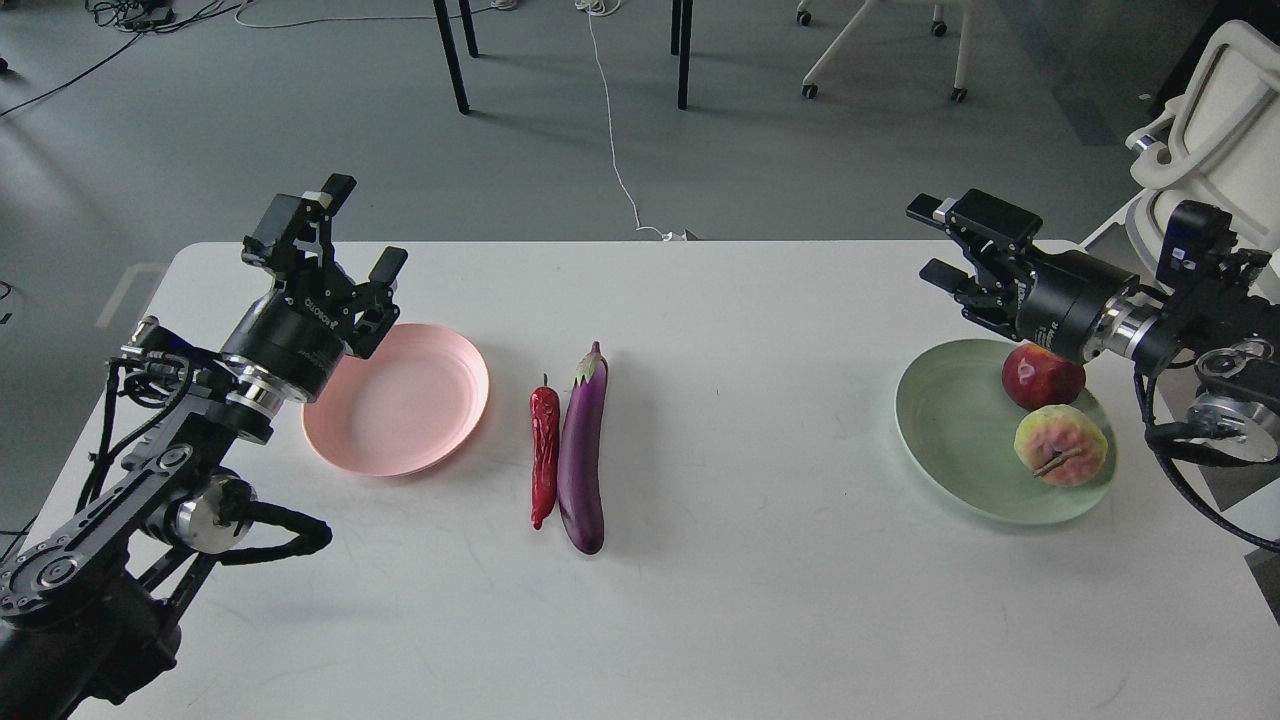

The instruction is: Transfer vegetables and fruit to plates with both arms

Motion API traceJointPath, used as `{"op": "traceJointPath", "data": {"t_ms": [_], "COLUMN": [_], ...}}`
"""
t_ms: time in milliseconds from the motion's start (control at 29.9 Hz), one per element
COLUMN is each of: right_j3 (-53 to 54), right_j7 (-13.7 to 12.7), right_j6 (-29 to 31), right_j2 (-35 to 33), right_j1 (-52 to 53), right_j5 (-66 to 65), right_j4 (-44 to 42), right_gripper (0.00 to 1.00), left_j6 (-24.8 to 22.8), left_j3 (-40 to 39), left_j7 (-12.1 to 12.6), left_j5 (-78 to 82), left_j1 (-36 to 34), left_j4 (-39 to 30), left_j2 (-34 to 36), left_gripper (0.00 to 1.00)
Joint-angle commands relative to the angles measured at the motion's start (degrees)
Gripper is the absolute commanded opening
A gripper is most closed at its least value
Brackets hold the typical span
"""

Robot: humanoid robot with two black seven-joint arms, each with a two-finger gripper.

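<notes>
Lengthwise, eggplant (583,462) calyx pointing away.

Both arms are black and jointed, with silver rings at the wrists and loose black cables looping beside the links; the left hand (345,235) carries white lettering on its round base and a pale patch on one finger; the right hand (935,243) is black, boxy and two-fingered.

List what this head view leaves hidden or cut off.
- Apple: its upper right side is covered by the right arm's wrist.
- Green plate: its far right rim is hidden behind the same arm.
- Pink plate: its left rim sits behind the left arm.
- Both arms: bases cut off by the frame edges.
</notes>
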Motion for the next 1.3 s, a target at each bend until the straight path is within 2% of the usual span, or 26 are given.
{"op": "traceJointPath", "data": {"t_ms": [0,167,301,334,367,501,568,768,902,968,1269], "right_j3": [8.8,18.3,21.0,21.3,21.5,21.9,21.9,21.9,21.9,21.9,21.9], "right_j7": [0.0,0.0,0.0,0.0,0.0,0.0,0.0,0.0,0.0,0.0,0.0], "right_j6": [2.4,13.4,15.9,15.9,15.9,15.9,15.9,16.0,16.0,16.0,16.1], "right_j2": [3.4,5.0,4.3,4.0,3.7,2.1,2.0,1.6,1.6,1.6,1.6], "right_j1": [-6.0,-14.3,-17.6,-18.0,-18.2,-18.7,-19.1,-19.4,-19.4,-19.4,-20.6], "right_j5": [18.0,21.4,21.4,21.5,21.5,21.5,21.5,21.5,21.5,21.5,21.5], "right_j4": [-1.2,-8.8,-8.9,-8.9,-9.0,-8.5,-8.5,-8.5,-8.5,-8.5,-8.4], "right_gripper": [0.97,0.97,0.97,0.97,0.97,0.97,0.97,0.97,0.97,0.97,0.97], "left_j6": [0.0,0.0,-1.4,-3.0,-4.9,-16.8,-17.5,-17.5,-17.5,-17.5,-17.5], "left_j3": [1.5,11.2,16.8,17.4,18.0,22.5,25.3,31.1,31.7,31.8,37.5], "left_j7": [0.0,0.4,0.9,1.8,3.1,13.7,17.1,24.4,27.8,28.7,28.5], "left_j5": [14.9,42.6,71.0,74.6,76.0,75.5,75.1,72.5,68.5,68.3,67.8], "left_j1": [0.0,-2.8,-7.6,-9.4,-11.1,-19.6,-22.9,-27.3,-27.9,-28.5,-31.7], "left_j4": [-3.5,-8.4,-8.7,-8.7,-8.7,-8.4,-7.7,-2.3,2.8,5.9,17.5], "left_j2": [-0.5,0.9,2.1,2.0,1.9,1.4,1.1,-4.1,-8.0,-9.7,-13.8], "left_gripper": [0.98,0.98,0.98,0.98,0.98,0.98,0.98,0.98,0.98,0.98,0.98]}}
